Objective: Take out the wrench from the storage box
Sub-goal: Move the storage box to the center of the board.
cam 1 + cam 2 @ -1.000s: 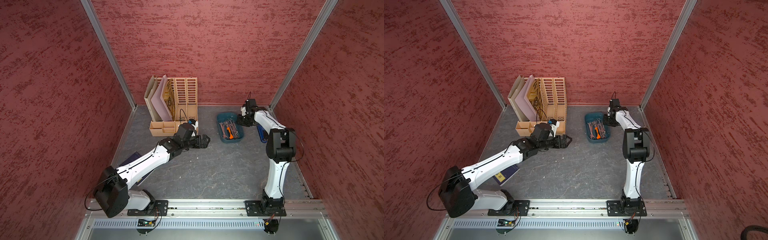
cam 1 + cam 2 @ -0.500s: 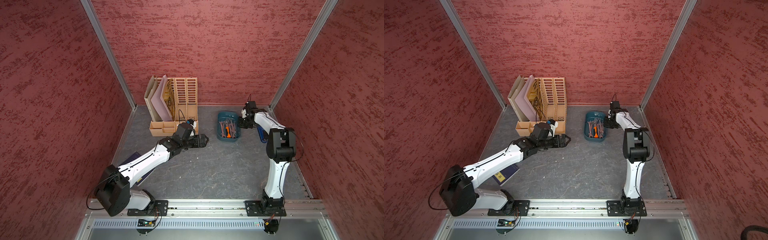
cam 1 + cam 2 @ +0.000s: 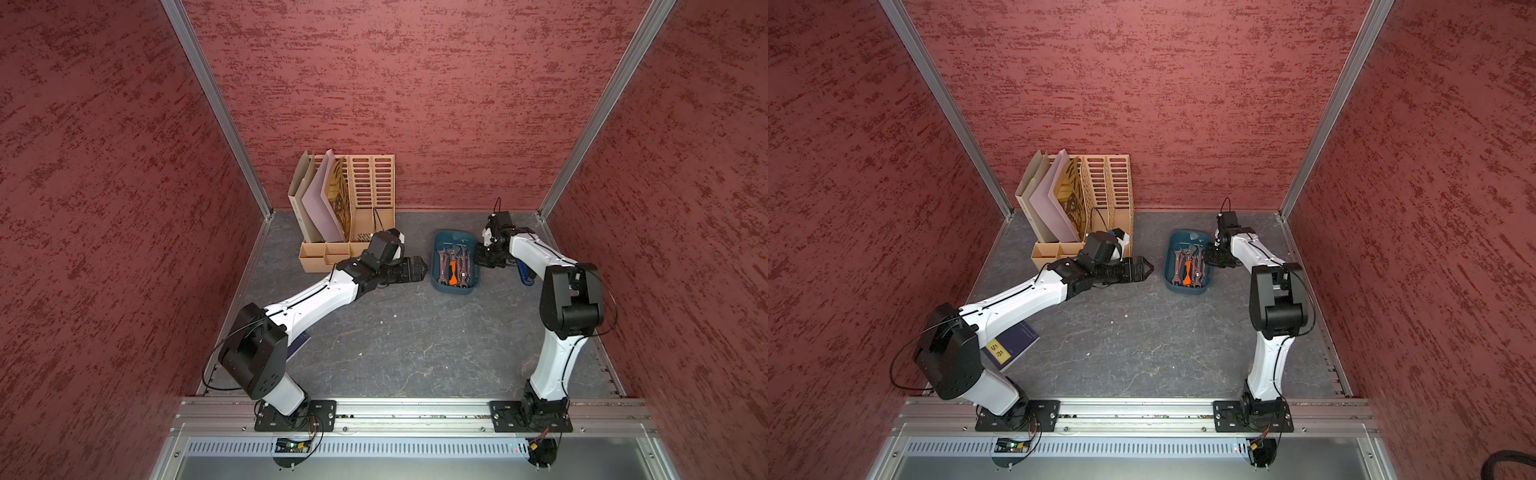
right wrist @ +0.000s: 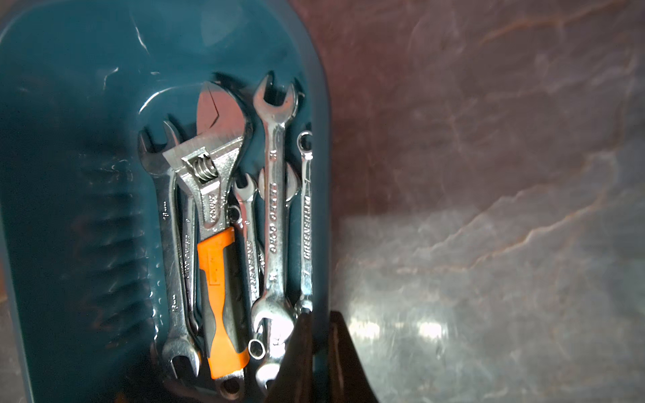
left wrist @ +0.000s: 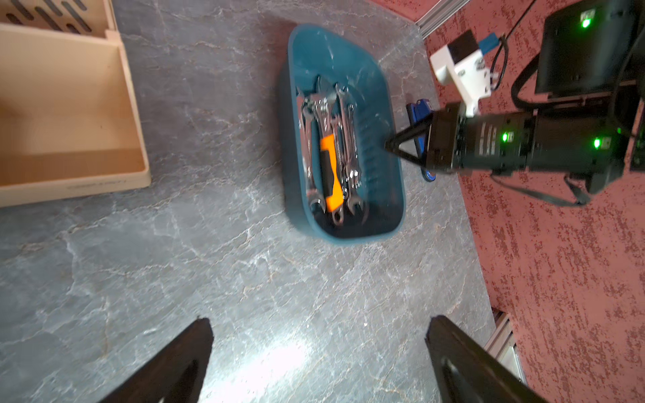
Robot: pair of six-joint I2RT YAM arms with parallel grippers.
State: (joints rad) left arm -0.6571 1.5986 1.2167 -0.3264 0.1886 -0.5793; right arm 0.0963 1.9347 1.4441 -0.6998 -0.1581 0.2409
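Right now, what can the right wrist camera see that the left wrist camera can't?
Only the right wrist view: the letters stamped on a silver wrench, seen up close, and the box wall pinched between the tips of the right gripper.
Only the left wrist view: the whole box outline, the left gripper wide open, a beige tray, and a blue thing partly hidden by the right gripper.
Both: the box, the right gripper, the orange-handled wrench and the grey table.

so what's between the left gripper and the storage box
Only bare grey tabletop lies between the left gripper and the storage box, as the left wrist view shows best.
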